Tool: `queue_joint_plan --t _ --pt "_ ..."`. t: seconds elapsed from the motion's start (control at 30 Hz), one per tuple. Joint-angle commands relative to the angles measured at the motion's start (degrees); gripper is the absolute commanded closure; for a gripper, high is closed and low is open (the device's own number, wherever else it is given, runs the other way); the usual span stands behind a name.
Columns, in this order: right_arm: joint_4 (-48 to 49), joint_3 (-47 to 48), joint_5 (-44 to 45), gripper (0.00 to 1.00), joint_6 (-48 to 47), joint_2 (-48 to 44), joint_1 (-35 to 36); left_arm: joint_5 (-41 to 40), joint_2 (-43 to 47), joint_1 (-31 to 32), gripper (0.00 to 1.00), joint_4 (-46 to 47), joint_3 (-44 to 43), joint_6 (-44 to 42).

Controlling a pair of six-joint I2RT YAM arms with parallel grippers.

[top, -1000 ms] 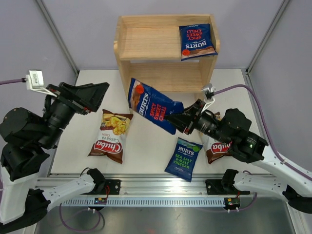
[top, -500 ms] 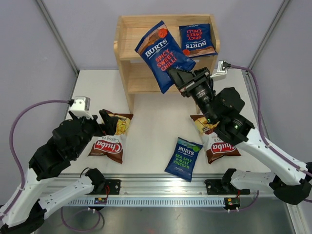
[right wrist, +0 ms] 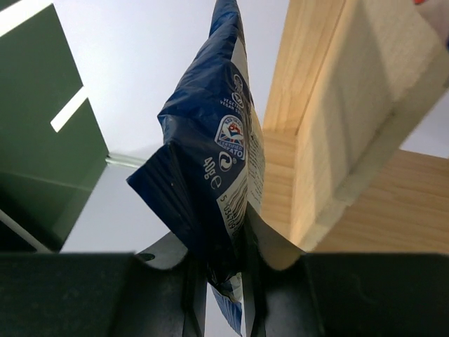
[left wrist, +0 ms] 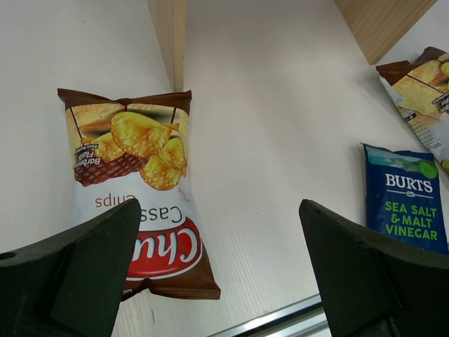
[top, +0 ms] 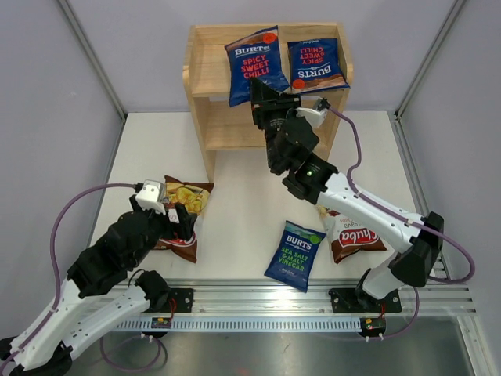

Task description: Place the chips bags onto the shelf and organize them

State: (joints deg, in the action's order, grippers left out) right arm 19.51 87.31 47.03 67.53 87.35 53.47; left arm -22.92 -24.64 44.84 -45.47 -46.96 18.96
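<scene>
The light wooden shelf (top: 211, 70) stands at the back. My right gripper (top: 264, 100) is shut on the bottom edge of a blue Burts spicy sweet chilli bag (top: 254, 66), holding it over the top tier beside another Burts bag (top: 315, 65) lying there. In the right wrist view the held bag (right wrist: 210, 154) stands edge-on between my jaws (right wrist: 224, 270), next to the shelf wood (right wrist: 351, 105). My left gripper (left wrist: 219, 232) is open, well above the left Chuba bag (left wrist: 140, 203), not touching it. A sea salt Burts bag (top: 295, 254) and a second Chuba bag (top: 352, 235) lie on the table.
The lower shelf tier (top: 243, 129) shows bare wood. A shelf upright (left wrist: 168, 35) stands just beyond the left Chuba bag. A metal rail (top: 258, 298) runs along the table's near edge. Grey walls close the sides.
My right arm has carried the chilli bag up from above the table to the shelf's top tier. My left arm has come almost straight down over the left Chuba bag, still open.
</scene>
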Motion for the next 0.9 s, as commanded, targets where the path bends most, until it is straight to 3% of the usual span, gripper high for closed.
queue_joint_plan --t 0.0,0.37,0.67,0.87 --pt "3.53 8.57 10.53 0.91 2.87 3.24 0.58 3.57 1.61 -0.02 0.01 5.22 0.46 -0.68" --pt "-19.13 31.58 15.90 0.90 9.81 14.41 -1.88 3.32 3.02 -0.02 0.01 4.87 0.73 -0.77" --pt "-37.32 40.30 12.65 0.89 14.91 18.99 -5.40 2.79 3.64 -0.02 0.01 4.78 0.82 -0.59" --pt "-42.87 44.26 13.97 0.87 15.44 20.57 -6.01 2.79 4.43 -0.02 0.01 4.78 0.82 -0.42"
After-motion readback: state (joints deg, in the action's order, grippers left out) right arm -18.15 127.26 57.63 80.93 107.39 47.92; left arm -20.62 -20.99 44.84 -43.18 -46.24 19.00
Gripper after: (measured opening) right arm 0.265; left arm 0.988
